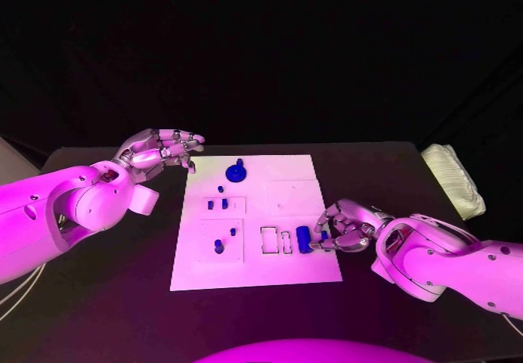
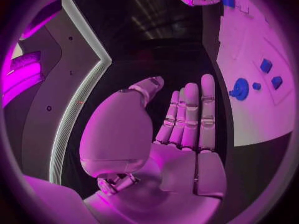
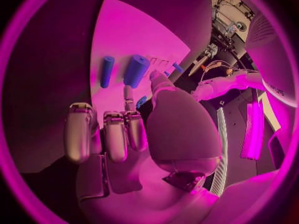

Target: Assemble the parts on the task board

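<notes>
Task board, left hand open, empty

You have a white task board on a black table, though the light tints everything pink. The parts on the board are blue: a round knob, two small pegs, another piece lower down, and a thick cylinder beside the right hand. Both hands, left included, are silver on white arms. A pale ribbed cloth lies at the table's edge.
</notes>
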